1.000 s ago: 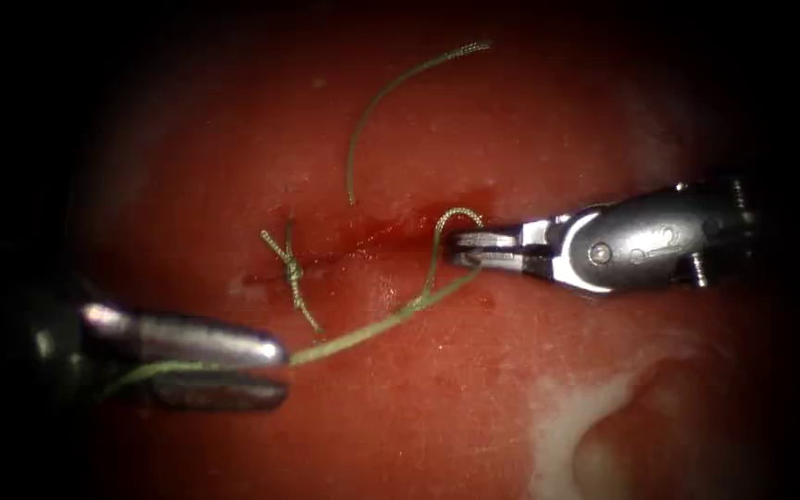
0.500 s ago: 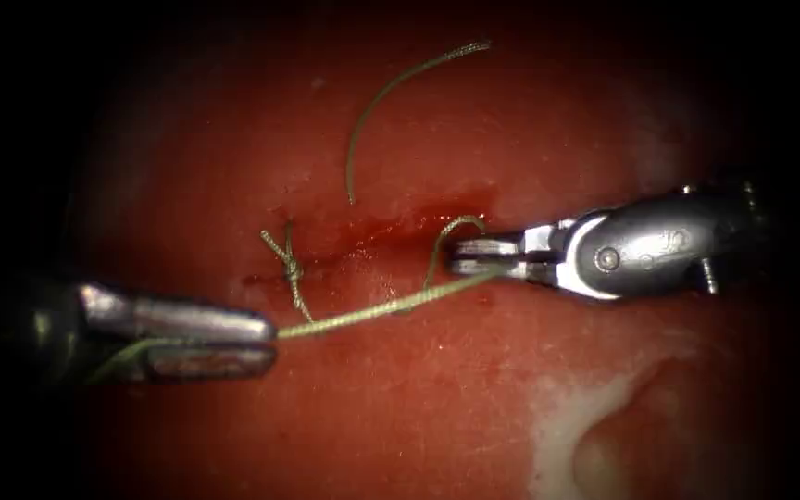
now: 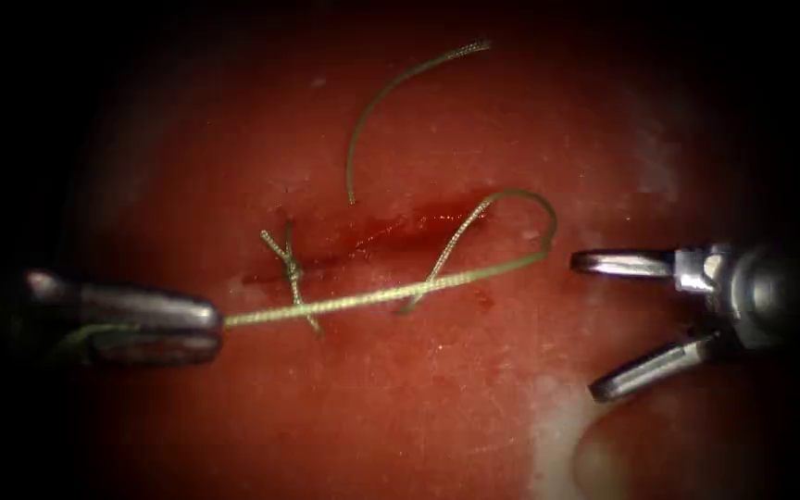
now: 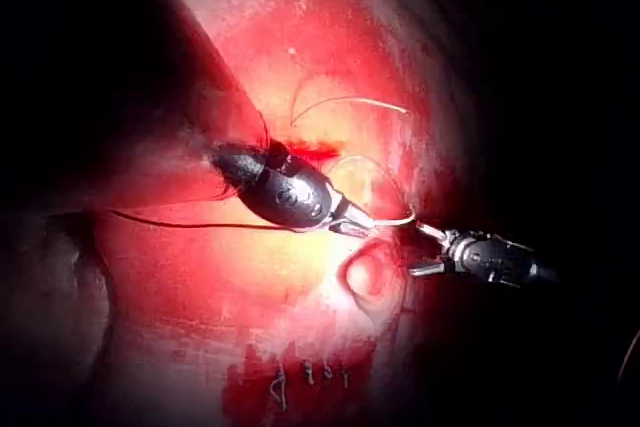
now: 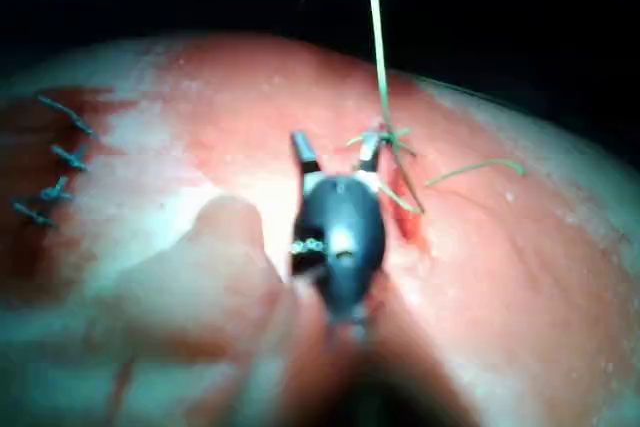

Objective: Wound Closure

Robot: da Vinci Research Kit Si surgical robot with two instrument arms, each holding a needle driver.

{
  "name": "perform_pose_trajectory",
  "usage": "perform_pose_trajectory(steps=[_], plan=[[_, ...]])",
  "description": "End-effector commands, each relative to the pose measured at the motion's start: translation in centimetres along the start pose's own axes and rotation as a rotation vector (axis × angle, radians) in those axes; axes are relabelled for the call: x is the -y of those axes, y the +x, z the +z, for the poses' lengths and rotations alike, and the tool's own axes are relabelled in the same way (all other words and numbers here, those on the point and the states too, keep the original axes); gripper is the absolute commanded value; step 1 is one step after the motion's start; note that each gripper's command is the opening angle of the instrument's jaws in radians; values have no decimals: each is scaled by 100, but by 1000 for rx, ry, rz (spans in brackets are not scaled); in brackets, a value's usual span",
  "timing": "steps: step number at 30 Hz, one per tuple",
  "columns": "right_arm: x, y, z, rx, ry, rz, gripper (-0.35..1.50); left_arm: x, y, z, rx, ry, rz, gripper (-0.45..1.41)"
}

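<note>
The left hand (image 3: 206, 324) is clamping its jaws on the thread (image 3: 363, 296), gripping it right at its tips. From there the thread is running taut away from the left hand, crossing over a tied knot (image 3: 293, 272) with short tails that is sitting on the cut (image 3: 391, 231), then curling into a loose loop (image 3: 534, 218) just off the tips of the right hand (image 3: 594, 324). Compared with a second ago, the left hand is sitting farther out to the endoscope view's left and the strand is lying straighter.

The right hand is standing wide open and holding nothing; half a second ago its jaws were shut at the loop, and now it is sitting back from the cut with the loop lying free just beyond its upper jaw.

A separate cut end of thread (image 3: 391, 93) is lying curved on the tissue (image 3: 418, 389), well beyond both hands on the far side of the cut. Red fluid (image 3: 363, 236) is pooling along the cut. I cannot make out the needle, so I cannot tell where it is.

In the left wrist view the left hand (image 4: 360, 225) is gripping the thread (image 4: 390, 219), with the right hand (image 4: 425, 247) spread just past it.
</note>
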Motion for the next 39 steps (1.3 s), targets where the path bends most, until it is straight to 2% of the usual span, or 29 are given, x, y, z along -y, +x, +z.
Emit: perform_pose_trajectory(steps=[1, 2, 3, 4, 5, 7, 12, 15, 20, 22, 25, 28, 32, 34, 39], plan=[[3, 3, -4, -4, 11, 10, 148, -4, -5, 4, -6, -12, -1, -35], [-3, 9, -11, -11, 17, 29, 109, -7, -4, 1, -14, -28, -1, -35], [-10, 13, -13, -12, 16, 42, 42, -8, -4, 1, -17, -33, -1, -35], [-14, 17, -14, 1, 12, 47, -8, -9, -3, 2, -22, -41, 5, -35], [-22, 23, -13, 34, -12, 57, -35, -10, -3, 2, -25, -46, 5, -35], [-35, 34, -12, 46, -39, 13, -35, -11, -3, 3, -31, -57, 5, -35], [-65, 64, -11, -49, -86, -38, -35, -19, -5, 5, -22, -121, 15, -35], [-76, 70, 3, -81, -126, -61, -35, -25, -4, 10, -16, -157, 22, -35], [-85, 64, 38, -83, -160, -73, -35, -31, 0, 18, -20, -197, 27, -35], [-87, 59, 53, -79, -142, -81, -35, -32, 1, 21, -20, -213, 26, -35], [-91, 37, 95, -43, -79, -105, -35, -28, 10, 26, -34, -247, 36, -35], [-88, 27, 116, -17, -26, -127, -35, -17, 18, 32, -44, -255, 31, -35], [-74, 19, 130, -26, 38, -116, -35, 6, 14, 43, -7, -171, 47, -35], [-69, 20, 132, -30, 61, -119, -35, 14, -1, 45, 42, -93, 70, -35], [-60, 19, 136, -38, 86, -109, -35, 26, -39, 41, 106, -4, 95, -35]])
